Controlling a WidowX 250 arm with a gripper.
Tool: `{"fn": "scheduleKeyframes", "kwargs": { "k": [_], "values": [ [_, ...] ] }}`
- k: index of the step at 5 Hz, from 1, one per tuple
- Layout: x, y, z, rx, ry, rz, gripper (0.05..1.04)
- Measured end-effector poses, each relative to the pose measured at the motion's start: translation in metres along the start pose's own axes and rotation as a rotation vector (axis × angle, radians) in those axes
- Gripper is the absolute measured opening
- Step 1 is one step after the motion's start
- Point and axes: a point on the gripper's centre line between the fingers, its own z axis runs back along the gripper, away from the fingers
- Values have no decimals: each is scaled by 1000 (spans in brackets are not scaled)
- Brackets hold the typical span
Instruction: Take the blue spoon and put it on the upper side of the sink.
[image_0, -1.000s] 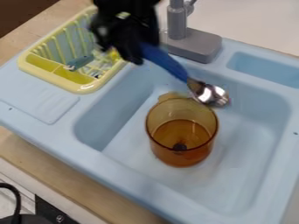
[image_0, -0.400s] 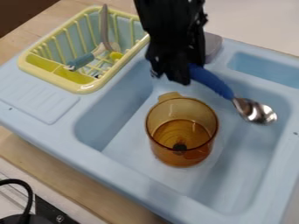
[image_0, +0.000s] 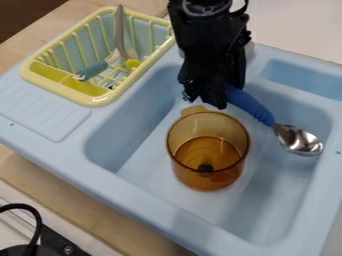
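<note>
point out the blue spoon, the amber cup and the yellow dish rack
blue spoon (image_0: 251, 104): camera view, on its handle
amber cup (image_0: 207, 181): camera view, on its lower front wall
yellow dish rack (image_0: 99, 100): camera view, on its front rim

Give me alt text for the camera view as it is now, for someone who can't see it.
A black robot gripper holds a blue-handled metal spoon over a light-blue toy sink, its bowl towards the right. A see-through amber cup stands in the basin; a yellow dish rack holding utensils is at upper left.
</note>
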Motion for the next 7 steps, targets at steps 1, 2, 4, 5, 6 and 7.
{"fn": "scheduleKeyframes", "kwargs": {
  "k": [1,2,4,5,6,7],
  "values": [
    [-4,1,-6,-14,-25,-41,408],
    [-4,1,-12,-1,-47,-76,408],
    [-4,-9,-17,43,-65,-190,408],
    [-3,-9,-21,51,-64,-214,408],
    [-1,-9,-24,56,-68,-215,408],
    [1,-11,-26,61,-73,-217,408]
  ]
}}
